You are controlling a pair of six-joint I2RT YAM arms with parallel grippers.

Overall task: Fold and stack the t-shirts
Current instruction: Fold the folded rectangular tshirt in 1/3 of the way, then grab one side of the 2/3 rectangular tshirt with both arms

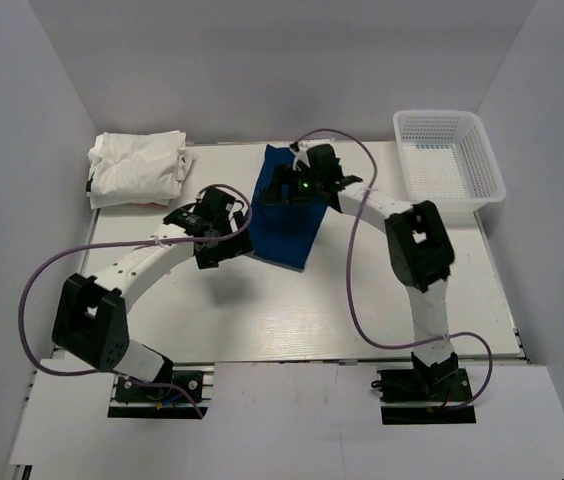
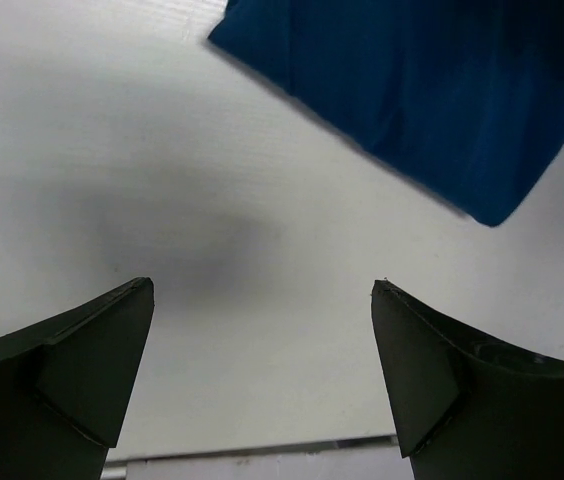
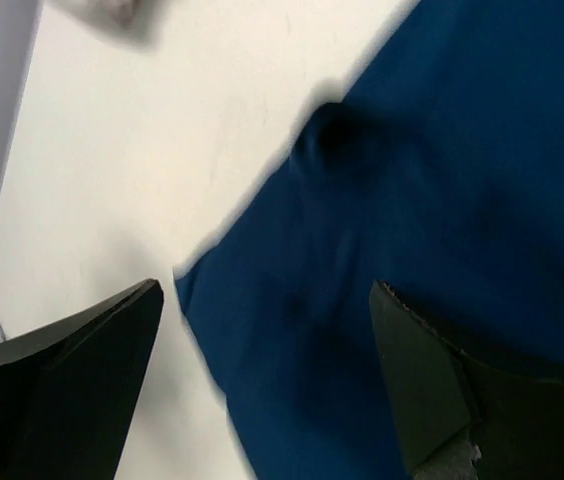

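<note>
A navy blue t-shirt [image 1: 284, 230] lies folded into a long strip in the middle of the table. It also shows in the left wrist view [image 2: 432, 90] and the right wrist view [image 3: 442, 200]. A stack of folded white t-shirts [image 1: 137, 168] sits at the back left. My left gripper [image 1: 230, 238] is open and empty just left of the blue shirt, over bare table [image 2: 262, 290]. My right gripper [image 1: 290, 186] is open and empty above the shirt's far end [image 3: 267, 300].
A white plastic mesh basket [image 1: 449, 157] stands at the back right corner. White walls close in the table on the left, back and right. Purple cables loop from both arms.
</note>
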